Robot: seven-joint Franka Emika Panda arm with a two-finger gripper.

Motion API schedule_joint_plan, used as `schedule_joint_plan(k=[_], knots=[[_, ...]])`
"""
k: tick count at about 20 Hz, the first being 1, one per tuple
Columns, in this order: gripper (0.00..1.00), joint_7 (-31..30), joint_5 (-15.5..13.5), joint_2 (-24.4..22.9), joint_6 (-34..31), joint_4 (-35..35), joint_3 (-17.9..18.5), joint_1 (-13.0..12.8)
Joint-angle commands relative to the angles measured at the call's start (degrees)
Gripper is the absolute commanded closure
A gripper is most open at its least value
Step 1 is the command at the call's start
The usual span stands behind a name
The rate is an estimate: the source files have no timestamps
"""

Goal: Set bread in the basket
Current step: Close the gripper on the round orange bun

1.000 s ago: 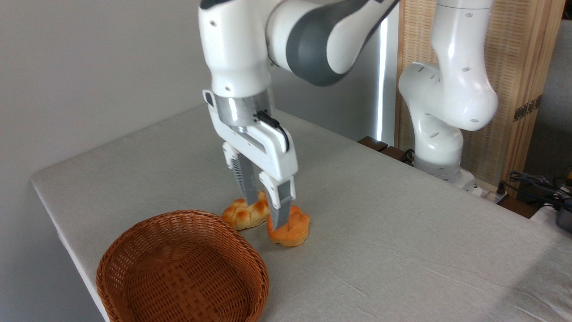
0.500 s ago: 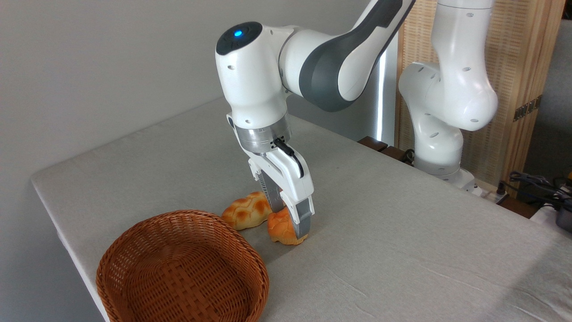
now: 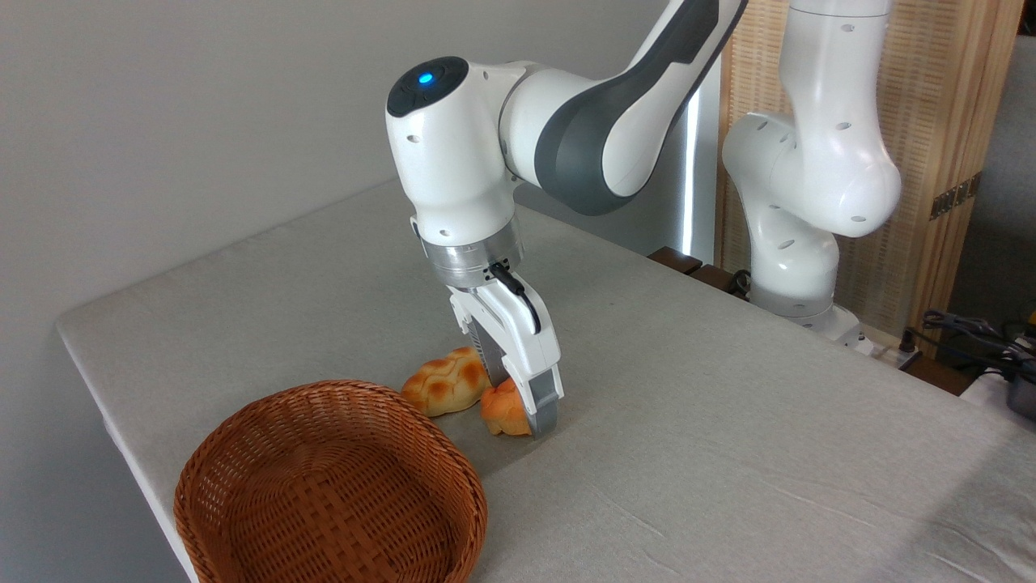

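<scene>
The grey worktop (image 3: 728, 421) carries a wicker basket (image 3: 330, 486) at its near-left corner. Behind the basket lies a braided loaf (image 3: 441, 387). Just beside this loaf, the fingers (image 3: 546, 401) straddle the small orange bun (image 3: 502, 411).

Bright, even daylight; overexposed vertical glare strip (image 3: 689, 162) at rear. Soft shadows on table (image 3: 728, 421) beneath gripper (image 3: 522, 405) and rt. foreground. Sharp focus, negligible edge distortion.

I have one fixed camera, set high off the table's (image 3: 728, 453) near corner, looking obliquely down and across at close range toward the arm's base (image 3: 797, 300) far right.
</scene>
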Motion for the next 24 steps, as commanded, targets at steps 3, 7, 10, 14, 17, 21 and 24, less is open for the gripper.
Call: schedule_joint_plan(k=[3, 7, 10, 14, 17, 21, 24], knots=[[0.54, 1.0, 0.7, 0.4, 1.9, -0.2, 0.3, -0.5], [0.59, 1.0, 0.7, 0.5, 2.6, -0.1, 0.3, -0.5], [0.58, 1.0, 0.7, 0.5, 2.8, -0.1, 0.2, -0.5], [0.58, 1.0, 0.7, 0.6, 2.9, -0.1, 0.2, -0.6], [0.58, 1.0, 0.7, 0.4, 2.6, 0.2, 0.2, -0.6], [0.57, 1.1, 0.6, -2.3, 0.6, 2.5, 0.6, -0.6], [0.56, 0.9, 0.1, -2.6, -1.7, 5.8, 0.2, -0.6]])
